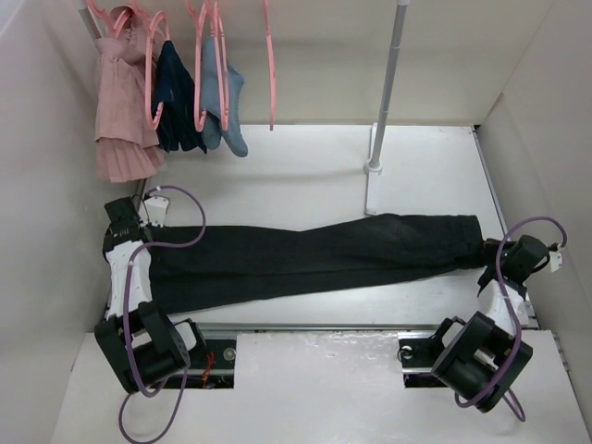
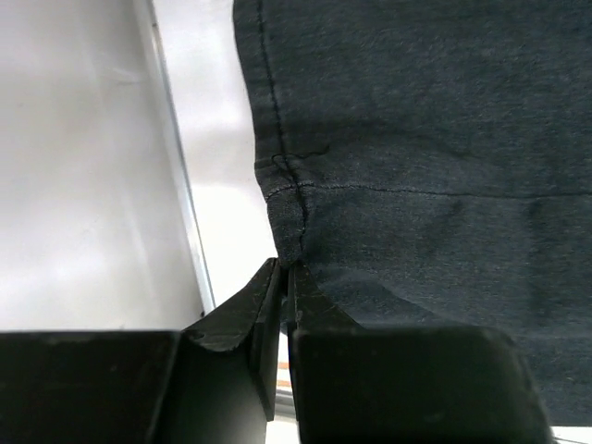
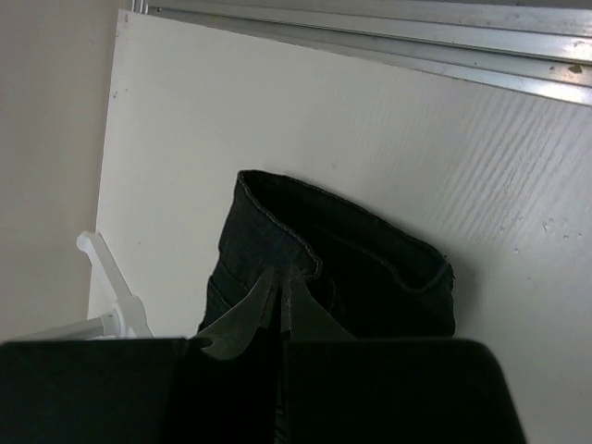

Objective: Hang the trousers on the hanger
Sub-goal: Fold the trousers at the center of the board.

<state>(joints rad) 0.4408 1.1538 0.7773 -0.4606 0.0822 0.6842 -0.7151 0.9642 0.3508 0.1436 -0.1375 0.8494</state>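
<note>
The left gripper (image 2: 285, 276) and right gripper (image 3: 277, 285) each pinch an end of the trousers (image 1: 314, 254), stretched across the table (image 1: 305, 166). The hanger (image 1: 269, 65) hangs well back; thin edge grips could slip on lifting.

Looking like a robot lab test cell, not a home. Plain white panels (image 1: 37, 157) are boxing in a white table (image 1: 305, 166). Left arm (image 1: 125, 287) and right arm (image 1: 490, 338) are sitting bolted at its near edge. Pink hangers (image 1: 197, 74) are holding small garments on a rack pole (image 1: 388, 83) at the back.
</note>
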